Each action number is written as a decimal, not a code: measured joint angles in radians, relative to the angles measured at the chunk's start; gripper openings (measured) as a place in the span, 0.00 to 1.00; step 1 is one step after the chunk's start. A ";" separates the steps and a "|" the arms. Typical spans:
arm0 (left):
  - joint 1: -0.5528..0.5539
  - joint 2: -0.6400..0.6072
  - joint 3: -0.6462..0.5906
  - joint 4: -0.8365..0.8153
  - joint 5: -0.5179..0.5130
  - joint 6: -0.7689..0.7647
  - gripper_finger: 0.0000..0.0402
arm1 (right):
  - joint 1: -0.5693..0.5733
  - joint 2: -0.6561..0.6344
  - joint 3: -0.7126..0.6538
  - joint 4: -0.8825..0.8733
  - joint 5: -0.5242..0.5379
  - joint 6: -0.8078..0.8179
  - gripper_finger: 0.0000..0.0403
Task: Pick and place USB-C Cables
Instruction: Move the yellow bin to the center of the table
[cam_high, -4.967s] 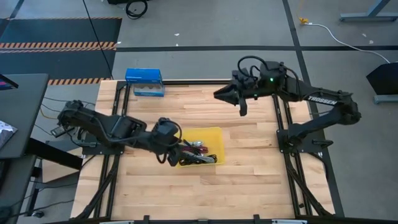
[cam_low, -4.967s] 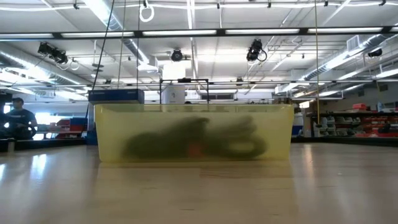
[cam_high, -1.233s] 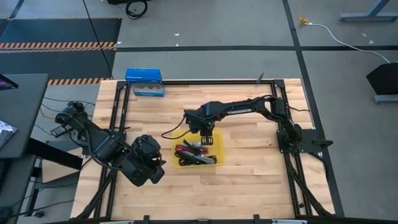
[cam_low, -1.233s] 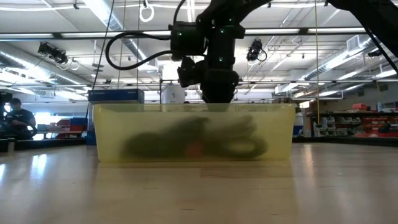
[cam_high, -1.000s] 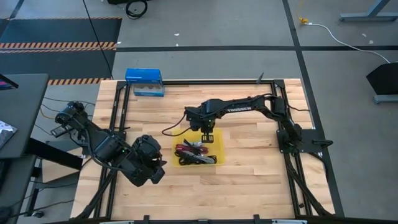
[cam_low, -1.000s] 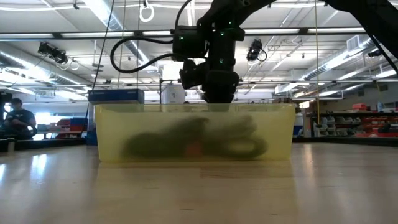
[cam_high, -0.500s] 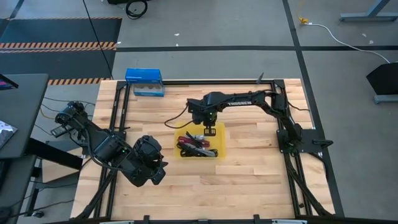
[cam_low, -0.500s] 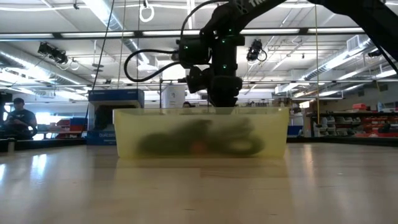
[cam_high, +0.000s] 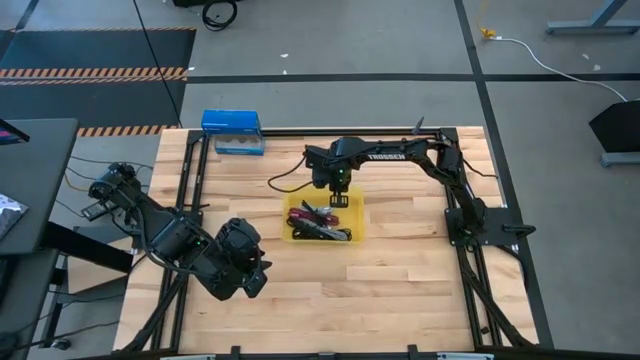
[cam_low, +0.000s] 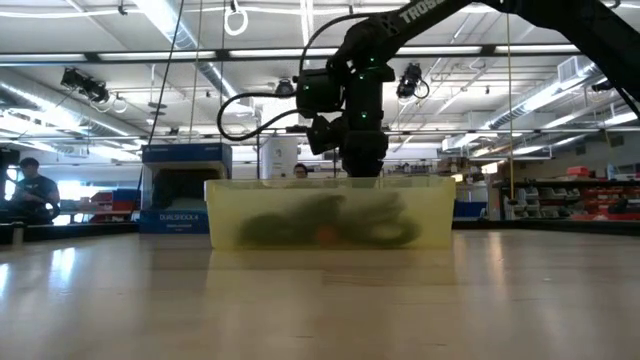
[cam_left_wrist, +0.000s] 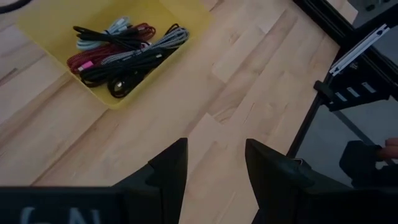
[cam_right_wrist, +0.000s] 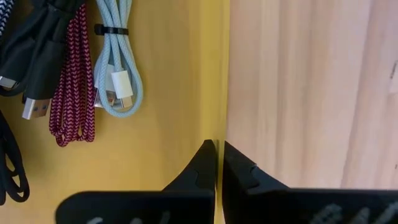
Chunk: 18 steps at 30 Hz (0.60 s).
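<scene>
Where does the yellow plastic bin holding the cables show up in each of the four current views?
High view: yellow plastic bin at table centre, under the right gripper.
Low view: middle of the picture, translucent wall facing the camera.
Left wrist view: far off, rim with cables inside.
Right wrist view: close up, wall pinched by the gripper.
Shared landmark: the magenta braided cable in the bin.

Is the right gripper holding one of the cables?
No, the right gripper is pinched on the wall of the yellow bin, while the cables lie loose inside it.
</scene>
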 joint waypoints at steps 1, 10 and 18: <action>0.000 0.000 0.000 0.001 0.000 0.000 0.42 | -0.003 0.000 0.000 0.001 0.000 0.000 0.01; 0.000 0.000 0.000 0.001 0.000 -0.020 0.42 | -0.007 0.000 0.000 0.016 0.000 -0.028 0.01; 0.000 0.000 0.000 0.004 0.000 -0.021 0.42 | -0.007 0.000 0.000 0.027 0.000 -0.044 0.01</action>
